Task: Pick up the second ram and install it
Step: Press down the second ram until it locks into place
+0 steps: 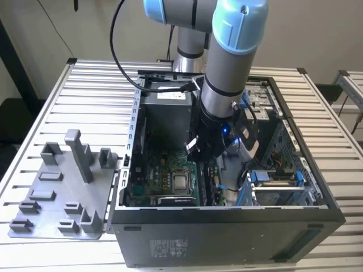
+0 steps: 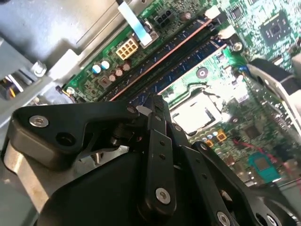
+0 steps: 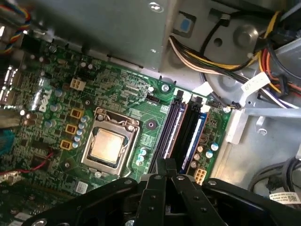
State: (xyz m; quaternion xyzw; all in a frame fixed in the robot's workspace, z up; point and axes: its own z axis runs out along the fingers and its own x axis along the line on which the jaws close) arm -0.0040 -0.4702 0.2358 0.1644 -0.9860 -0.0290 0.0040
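Exterior view: gripper [image 1: 195, 148] lowered inside the open computer case [image 1: 227, 226], which stands on a slatted table [image 1: 85, 96] beside a grey tray [image 1: 51, 198].

Both wrist views: fingers [image 3: 157, 181] drawn tight together, tips at the end of the memory slots.

Memory stick [image 3: 171, 125]: long, thin and dark, standing on edge in the slot nearer the silver processor [image 3: 107, 145], just under the fingertips [image 2: 155, 106]; a neighbouring stick [image 2: 164, 55] shows a coppery edge.

White label [image 1: 170, 246] on the case front; its print cannot be made out.
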